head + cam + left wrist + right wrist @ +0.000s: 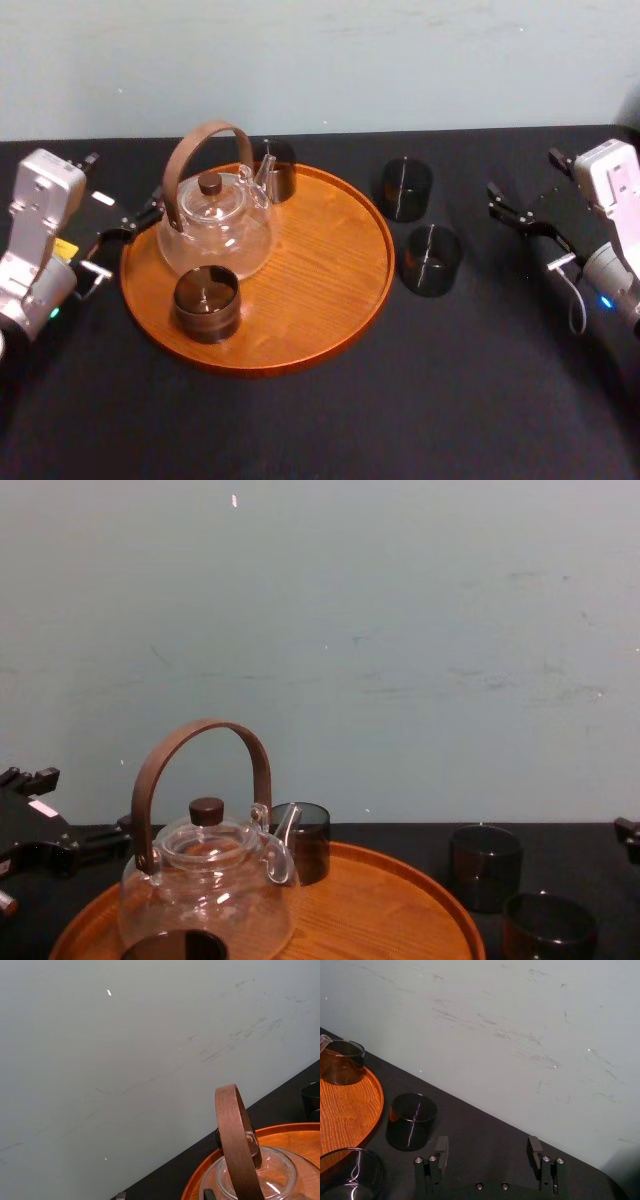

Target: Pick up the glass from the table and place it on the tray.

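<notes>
Two dark glasses stand on the black table (330, 420) to the right of the tray: a far glass (405, 188) and a near glass (431, 260). My right gripper (508, 210) hovers open to their right, apart from both. In the right wrist view its fingers (441, 1146) stand wide apart with nothing between them, the far glass (411, 1121) just to the left and the near glass (350, 1175) at the corner. The round wooden tray (330, 290) carries a glass teapot (215, 232) and two more dark glasses (206, 303) (275, 168). My left gripper (130, 222) rests open at the tray's left edge.
The teapot's tall brown handle (200, 770) rises above the tray. A pale wall (400, 630) closes off the table's far edge. Bare tray surface lies at the right and front (320, 250). Open table stretches in front of the tray.
</notes>
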Robot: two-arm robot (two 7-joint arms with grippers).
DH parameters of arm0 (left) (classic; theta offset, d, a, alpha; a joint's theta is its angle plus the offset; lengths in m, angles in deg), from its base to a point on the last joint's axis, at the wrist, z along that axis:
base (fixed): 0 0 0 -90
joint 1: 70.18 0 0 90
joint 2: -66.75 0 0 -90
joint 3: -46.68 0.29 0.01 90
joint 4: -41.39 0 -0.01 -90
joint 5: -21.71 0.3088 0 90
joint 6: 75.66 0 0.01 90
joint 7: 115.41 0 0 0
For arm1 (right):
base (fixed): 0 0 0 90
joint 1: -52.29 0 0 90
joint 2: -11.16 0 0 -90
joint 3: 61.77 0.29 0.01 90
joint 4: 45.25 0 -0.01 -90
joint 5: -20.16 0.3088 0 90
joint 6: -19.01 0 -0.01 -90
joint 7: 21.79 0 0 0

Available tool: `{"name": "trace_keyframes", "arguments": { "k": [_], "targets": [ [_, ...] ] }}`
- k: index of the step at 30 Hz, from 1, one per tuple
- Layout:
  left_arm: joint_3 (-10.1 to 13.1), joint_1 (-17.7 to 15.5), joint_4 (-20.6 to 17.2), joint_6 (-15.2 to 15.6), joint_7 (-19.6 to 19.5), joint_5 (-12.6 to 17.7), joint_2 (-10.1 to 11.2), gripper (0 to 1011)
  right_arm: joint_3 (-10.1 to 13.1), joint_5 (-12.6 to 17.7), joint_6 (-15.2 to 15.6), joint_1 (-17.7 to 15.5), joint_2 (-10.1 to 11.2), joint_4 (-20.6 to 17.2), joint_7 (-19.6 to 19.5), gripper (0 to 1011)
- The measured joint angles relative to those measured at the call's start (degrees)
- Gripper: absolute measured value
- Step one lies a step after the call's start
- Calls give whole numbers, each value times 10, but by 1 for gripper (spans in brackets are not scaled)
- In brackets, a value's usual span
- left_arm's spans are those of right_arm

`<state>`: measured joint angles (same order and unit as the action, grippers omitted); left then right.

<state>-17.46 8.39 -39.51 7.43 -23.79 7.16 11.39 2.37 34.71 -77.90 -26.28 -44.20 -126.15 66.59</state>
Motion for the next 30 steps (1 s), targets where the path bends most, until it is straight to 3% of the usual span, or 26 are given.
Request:
{"name": "trace_keyframes", "arguments": {
  "k": [12,20,30],
  "targets": [
    [0,0,0,0,0,0,0,1001,6,0,3,-2,-1,-1,20,1002],
    [0,0,0,0,0,0,0,1001,16,14,17,-11,4,-13,60,1002],
    [0,0,0,0,0,0,0,1001,33,42,39,-37,29,-46,125,1002]
  ]
}}
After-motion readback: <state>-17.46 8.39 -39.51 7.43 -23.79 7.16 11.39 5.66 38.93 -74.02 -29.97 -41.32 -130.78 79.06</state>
